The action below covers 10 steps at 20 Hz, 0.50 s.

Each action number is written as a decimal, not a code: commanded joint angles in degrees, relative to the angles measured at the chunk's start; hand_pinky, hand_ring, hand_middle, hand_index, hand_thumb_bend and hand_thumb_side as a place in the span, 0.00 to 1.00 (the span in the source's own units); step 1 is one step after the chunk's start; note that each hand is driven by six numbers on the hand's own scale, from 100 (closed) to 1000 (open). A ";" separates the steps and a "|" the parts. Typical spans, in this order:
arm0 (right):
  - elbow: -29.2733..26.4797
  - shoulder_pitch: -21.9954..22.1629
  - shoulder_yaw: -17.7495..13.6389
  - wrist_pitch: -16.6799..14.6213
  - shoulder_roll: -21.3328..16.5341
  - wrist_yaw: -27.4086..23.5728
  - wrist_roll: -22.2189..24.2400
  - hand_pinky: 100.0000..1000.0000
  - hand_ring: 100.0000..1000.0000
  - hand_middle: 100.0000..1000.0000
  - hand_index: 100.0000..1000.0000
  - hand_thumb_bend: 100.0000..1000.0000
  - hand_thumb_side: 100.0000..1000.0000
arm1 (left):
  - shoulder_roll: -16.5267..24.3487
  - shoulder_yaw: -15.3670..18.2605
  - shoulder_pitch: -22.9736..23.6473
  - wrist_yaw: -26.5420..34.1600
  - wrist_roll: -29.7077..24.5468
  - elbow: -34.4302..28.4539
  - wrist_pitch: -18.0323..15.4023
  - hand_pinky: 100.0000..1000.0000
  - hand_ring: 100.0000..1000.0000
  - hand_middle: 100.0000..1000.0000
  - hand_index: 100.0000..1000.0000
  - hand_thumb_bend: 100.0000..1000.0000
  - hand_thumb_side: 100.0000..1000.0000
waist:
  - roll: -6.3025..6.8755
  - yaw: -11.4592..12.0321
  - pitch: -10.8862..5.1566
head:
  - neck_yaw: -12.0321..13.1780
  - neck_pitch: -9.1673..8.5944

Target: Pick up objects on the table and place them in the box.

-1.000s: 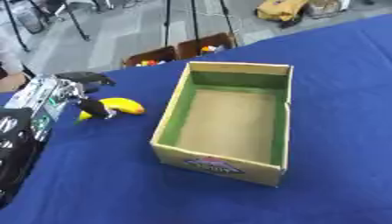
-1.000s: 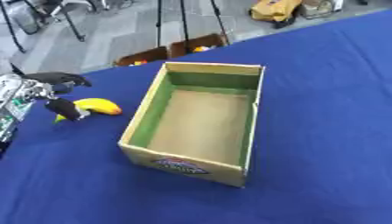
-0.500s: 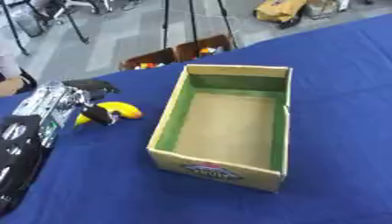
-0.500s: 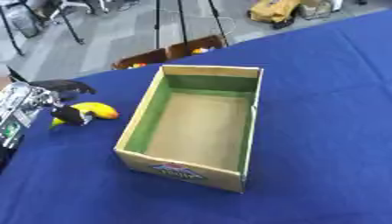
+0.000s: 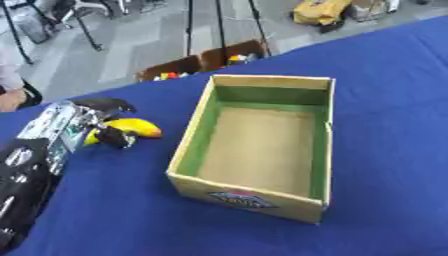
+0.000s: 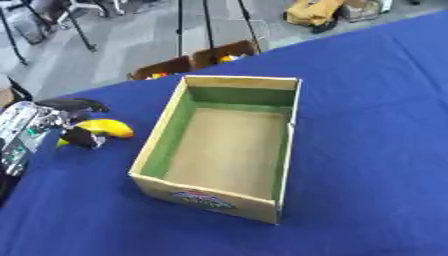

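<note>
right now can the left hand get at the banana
Probably yes: the left hand is already at the banana, fingers open, on the table left of the box. Nothing lies between them.

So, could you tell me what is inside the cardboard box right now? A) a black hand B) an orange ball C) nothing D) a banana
C: the box shows only its bare brown floor, while the yellow banana is outside it on the blue table, with the left hand open at it.
</note>
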 commanded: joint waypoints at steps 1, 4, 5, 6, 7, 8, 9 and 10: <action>-0.83 -0.71 -0.20 0.20 -1.92 -0.28 -0.16 0.68 0.85 0.79 0.91 0.00 1.00 | 1.75 1.46 -0.91 -0.92 -0.45 -0.02 0.31 1.00 1.00 1.00 1.00 0.00 0.39 | -0.41 0.09 -1.03 | 0.12 -0.76; -0.83 -0.79 -0.10 0.22 -1.95 -0.32 -0.13 0.68 0.85 0.79 0.91 0.00 1.00 | 1.96 1.88 -0.99 -1.20 -0.32 0.06 0.56 1.00 1.00 1.00 1.00 0.00 0.38 | -0.33 0.06 -0.79 | 0.25 -0.90; -0.83 -0.87 -0.06 0.20 -1.97 -0.33 -0.11 0.68 0.85 0.79 0.91 0.00 1.00 | 2.11 2.06 -0.98 -1.19 -0.27 0.21 0.72 1.00 1.00 1.00 1.00 0.00 0.38 | -0.29 -0.03 -0.69 | 0.36 -1.02; -0.83 -0.95 -0.05 0.20 -1.98 -0.33 -0.10 0.68 0.85 0.79 0.91 0.00 1.00 | 2.28 2.21 -0.96 -1.21 -0.21 0.34 0.86 1.00 1.00 1.00 1.00 0.00 0.38 | -0.25 -0.12 -0.61 | 0.53 -1.15; -0.83 -1.00 -0.05 0.19 -2.00 -0.33 -0.10 0.68 0.85 0.79 0.91 0.00 1.00 | 2.45 2.33 -0.94 -1.26 -0.19 0.49 1.01 1.00 1.00 1.00 1.00 0.00 0.38 | -0.21 -0.22 -0.54 | 0.74 -1.26; -0.83 -1.06 -0.04 0.19 -2.04 -0.33 -0.10 0.68 0.85 0.79 0.91 0.00 1.00 | 2.67 2.48 -0.90 -1.36 -0.18 0.63 1.17 1.00 1.00 1.00 1.00 0.00 0.38 | -0.16 -0.33 -0.46 | 0.98 -1.38; -0.83 -1.10 -0.03 0.19 -2.09 -0.32 -0.09 0.68 0.85 0.79 0.91 0.00 1.00 | 2.89 2.66 -0.87 -1.53 -0.18 0.80 1.36 1.00 1.00 1.00 1.00 0.00 0.38 | -0.12 -0.42 -0.38 | 1.15 -1.49; -0.83 -1.11 -0.05 0.21 -2.15 -0.32 -0.10 0.68 0.85 0.79 0.91 0.00 1.00 | 3.07 2.94 -0.87 -1.64 -0.14 1.00 1.57 1.00 1.00 1.00 1.00 0.00 0.38 | -0.10 -0.47 -0.30 | 1.24 -1.59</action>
